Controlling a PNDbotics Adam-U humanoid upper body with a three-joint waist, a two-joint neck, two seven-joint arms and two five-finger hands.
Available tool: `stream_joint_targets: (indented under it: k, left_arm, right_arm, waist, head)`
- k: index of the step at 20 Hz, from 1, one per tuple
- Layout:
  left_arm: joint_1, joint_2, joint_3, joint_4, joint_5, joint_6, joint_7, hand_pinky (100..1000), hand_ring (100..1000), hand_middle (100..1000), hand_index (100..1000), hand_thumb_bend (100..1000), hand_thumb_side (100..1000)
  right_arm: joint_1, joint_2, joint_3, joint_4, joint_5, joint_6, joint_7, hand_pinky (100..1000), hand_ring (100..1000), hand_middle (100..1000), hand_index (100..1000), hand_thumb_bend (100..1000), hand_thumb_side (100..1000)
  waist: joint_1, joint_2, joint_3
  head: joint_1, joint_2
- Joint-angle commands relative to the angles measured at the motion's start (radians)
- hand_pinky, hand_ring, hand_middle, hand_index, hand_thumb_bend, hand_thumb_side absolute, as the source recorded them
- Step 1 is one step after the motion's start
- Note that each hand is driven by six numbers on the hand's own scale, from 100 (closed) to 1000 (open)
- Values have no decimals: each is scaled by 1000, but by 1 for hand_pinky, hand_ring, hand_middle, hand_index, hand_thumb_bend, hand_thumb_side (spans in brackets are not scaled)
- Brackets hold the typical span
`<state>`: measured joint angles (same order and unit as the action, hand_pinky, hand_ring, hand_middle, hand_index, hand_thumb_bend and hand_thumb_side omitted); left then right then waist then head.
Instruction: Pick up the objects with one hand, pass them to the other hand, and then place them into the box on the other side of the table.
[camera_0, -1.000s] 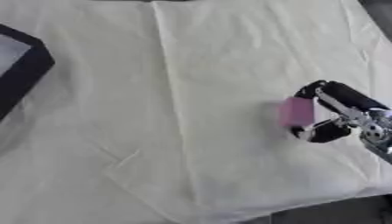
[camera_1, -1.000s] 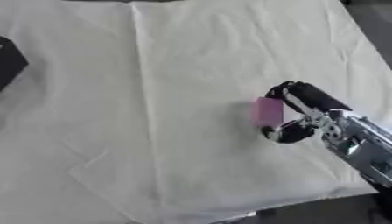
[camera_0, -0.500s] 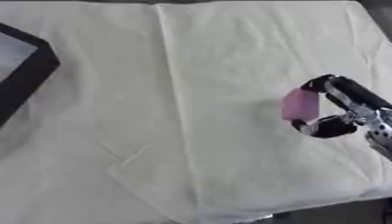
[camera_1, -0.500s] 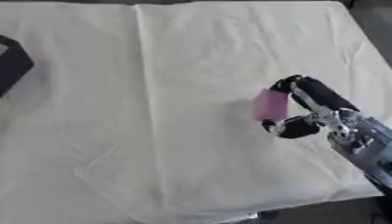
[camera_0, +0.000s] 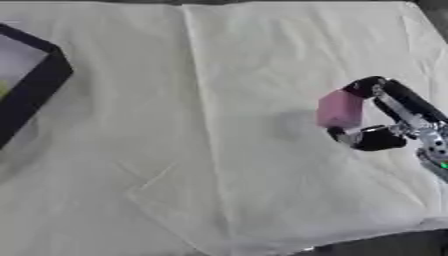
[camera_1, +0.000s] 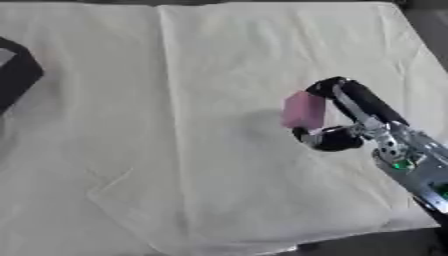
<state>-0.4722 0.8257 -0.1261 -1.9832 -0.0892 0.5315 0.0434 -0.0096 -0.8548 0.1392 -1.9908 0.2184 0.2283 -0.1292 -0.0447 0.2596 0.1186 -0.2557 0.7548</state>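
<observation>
**Pink block in right hand, handover pending**

Item 1, near edge of frame: desk (camera_0: 262, 210), covered by a creased cream cloth (camera_0: 219, 150); the cloth's front hem shows along the bottom, with a dark strip beyond it at the lower right.

Item 2, right of centre: right hand (camera_1: 346, 120), black with silver parts, entering from the lower right. Its fingers curl over the top and its thumb closes from below, pinching a small pink block (camera_1: 304, 111). A soft shadow lies on the cloth just left of the block, which suggests it is lifted clear, though contact cannot be ruled out.

Item 3, upper left of frame: box (camera_0: 39, 85), dark-walled with a pale interior, only partly in frame, well apart from the block. A small yellowish patch shows at the frame edge inside it; what it is cannot be told.

Item 4: left hand, absent from both views.

Status, as judged: the pick-up looks done. Outstanding: carry the block toward the middle, pass it to the left hand, place it in the box. No other loose objects are seen on the cloth.
</observation>
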Motion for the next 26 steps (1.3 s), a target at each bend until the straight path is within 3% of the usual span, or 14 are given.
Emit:
stream_joint_targets:
  k: [1, 6, 15, 18, 26]
  left_arm:
    - [-16, 30, 21, -17, 11, -15, 12, 899, 655, 715, 660, 654, 263]
    - [-48, 25, 11, -17, 28, -98, 14, 896, 654, 715, 660, 648, 267]
    - [-107, 17, -15, -17, 58, -235, -8, 885, 654, 713, 660, 641, 271]
    - [-134, 8, -27, -17, 66, -278, -21, 880, 655, 712, 661, 638, 274]
    - [-221, -35, -77, -17, 70, -357, -88, 867, 659, 711, 666, 638, 277]
  right_arm:
    - [-32, 4, 7, -9, -33, 2, -51, 776, 694, 555, 541, 394, 100]
    - [-101, 53, 41, -9, -62, 15, -109, 769, 687, 555, 538, 396, 100]
    - [-171, 114, 91, -9, -85, 40, -151, 759, 684, 553, 535, 424, 100]
    - [-190, 127, 103, -9, -94, 44, -159, 757, 683, 553, 534, 396, 100]
    - [-239, 162, 140, -9, -117, 46, -164, 754, 684, 552, 532, 398, 100]
  waist:
    - [3, -27, 2]
    - [5, -32, 9]
    - [5, -43, 18]
    - [5, -47, 22]
    - [6, -60, 29]
  head:
    - [3, 1]
    - [7, 6]
    - [23, 13]
    - [26, 15]
    - [34, 15]
